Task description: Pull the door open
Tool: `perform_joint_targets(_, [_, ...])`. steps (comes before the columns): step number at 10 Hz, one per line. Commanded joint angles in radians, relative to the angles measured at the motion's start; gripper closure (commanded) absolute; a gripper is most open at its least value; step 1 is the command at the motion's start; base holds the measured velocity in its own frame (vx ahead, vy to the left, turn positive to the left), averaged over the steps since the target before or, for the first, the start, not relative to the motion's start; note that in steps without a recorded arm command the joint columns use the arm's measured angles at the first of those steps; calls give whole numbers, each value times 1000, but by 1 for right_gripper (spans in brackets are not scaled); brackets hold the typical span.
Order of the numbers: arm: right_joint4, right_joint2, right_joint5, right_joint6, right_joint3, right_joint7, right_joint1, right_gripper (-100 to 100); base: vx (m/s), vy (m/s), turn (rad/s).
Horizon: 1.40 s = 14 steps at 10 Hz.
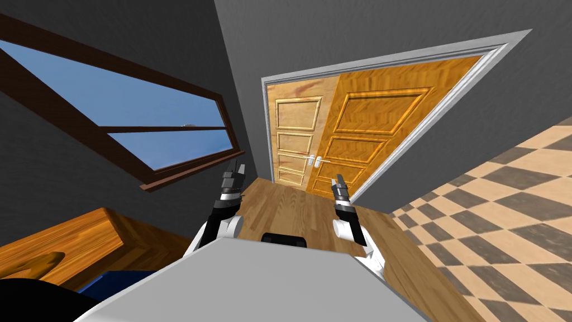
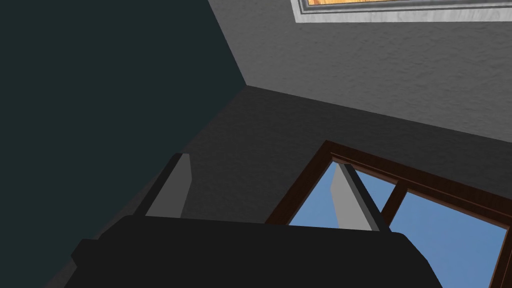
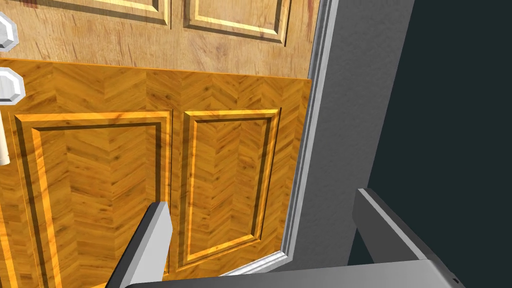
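Door (image 1: 368, 128): a wooden double door at the end of the wooden floor (image 1: 285, 207), sitting in a pale frame (image 1: 503, 42) in the grey wall. The lighter leaf (image 1: 296, 134) is lying to the left of the darker leaf. Both are looking flush in the frame, so the door is reading as shut. Two pale handles (image 1: 314, 161) are sitting side by side where the leaves meet.

Right jaws: standing open, about a third of the wrist picture apart, holding nothing and touching nothing. One finger (image 3: 150, 245) is showing against the darker leaf, the other (image 3: 385, 230) against the grey wall beyond the frame. The handle plates (image 3: 7, 85) are lying well off to the side of these fingers. In the head view this arm is hovering short of the door, above the floor.

Left jaws: also standing open to the same width, fingers (image 2: 172, 192) empty and touching nothing. This arm is raised on the left, near the window (image 1: 139, 117) and apart from the door.
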Motion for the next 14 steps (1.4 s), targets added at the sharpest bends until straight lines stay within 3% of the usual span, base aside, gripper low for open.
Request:
perform_joint_targets(1, [50, -11, -8, -2, -8, -3, -22, -100, 46, -26, 81])
perform_joint_targets(2, [57, -11, -8, -2, -8, -3, -22, -100, 36, -19, 37])
perform_joint_targets(5, [171, -46, -32, -3, -34, -19, -77, -100, 69, -24, 105])
perform_joint_targets(6, [184, -46, -32, -3, -34, -19, -77, -100, 61, -32, 52])
perform_joint_targets(8, [256, -70, -48, -4, -51, -30, -114, -100, 67, -38, 106])
perform_joint_targets(9, [270, -70, -48, -4, -51, -30, -114, -100, 57, -31, 42])
perform_joint_targets(14, [391, -105, -73, -4, -77, -46, -169, -100, 45, -24, 64])
